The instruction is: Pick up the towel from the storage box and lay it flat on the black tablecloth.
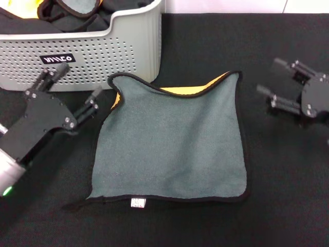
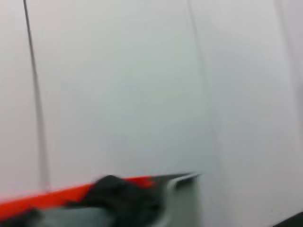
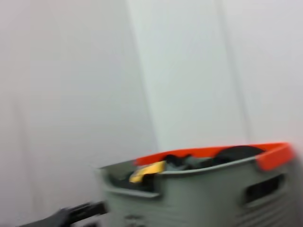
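Hovering with fingers apart and empty, the left claw [image 1: 72,95] is being held just beside the storage box [image 1: 128,51] and the towel [image 1: 172,146], whose near corner could be snagged. The towel is lying grey side up on the black tablecloth [image 1: 288,195], its far edge curling, yellow showing. The right claw [image 1: 270,77], spread and empty, is being kept apart, open cloth around it.

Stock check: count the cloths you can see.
At least 3: the towel spread on the black tablecloth; a grey cloth and a yellow one bunched in the basket. More may be hidden.
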Available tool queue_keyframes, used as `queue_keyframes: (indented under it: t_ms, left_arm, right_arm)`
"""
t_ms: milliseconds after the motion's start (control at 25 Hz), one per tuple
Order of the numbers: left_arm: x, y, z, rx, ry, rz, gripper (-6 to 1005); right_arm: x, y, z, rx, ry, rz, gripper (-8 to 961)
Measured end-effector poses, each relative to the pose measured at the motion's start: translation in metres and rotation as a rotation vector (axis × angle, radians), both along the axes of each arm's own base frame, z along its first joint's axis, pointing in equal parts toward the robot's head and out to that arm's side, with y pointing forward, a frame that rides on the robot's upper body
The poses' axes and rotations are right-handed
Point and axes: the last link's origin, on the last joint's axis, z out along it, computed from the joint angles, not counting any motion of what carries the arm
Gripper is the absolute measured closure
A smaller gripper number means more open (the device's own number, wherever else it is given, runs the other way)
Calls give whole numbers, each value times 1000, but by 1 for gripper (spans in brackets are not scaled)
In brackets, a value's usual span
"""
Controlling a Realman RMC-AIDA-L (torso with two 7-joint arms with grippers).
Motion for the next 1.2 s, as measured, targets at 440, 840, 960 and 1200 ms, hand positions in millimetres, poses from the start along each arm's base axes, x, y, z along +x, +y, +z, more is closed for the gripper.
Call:
queue_keyframes:
  t_ms: [440, 840, 960, 1200]
  left_arm:
    - [47, -1, -19, -766, -101, -246, 177]
    - [49, -1, -23, -807, -87, -247, 182]
    - [48, -2, -21, -804, -89, -247, 182]
    - [47, -2, -22, -806, -91, -245, 182]
  right_arm:
    - [-37, -22, -3, -341, -163, 317, 114]
    - [-47, -33, -7, -390, -247, 354, 119]
    - [-45, -35, -4, -381, -238, 347, 119]
    - [-45, -36, -6, -386, -252, 354, 119]
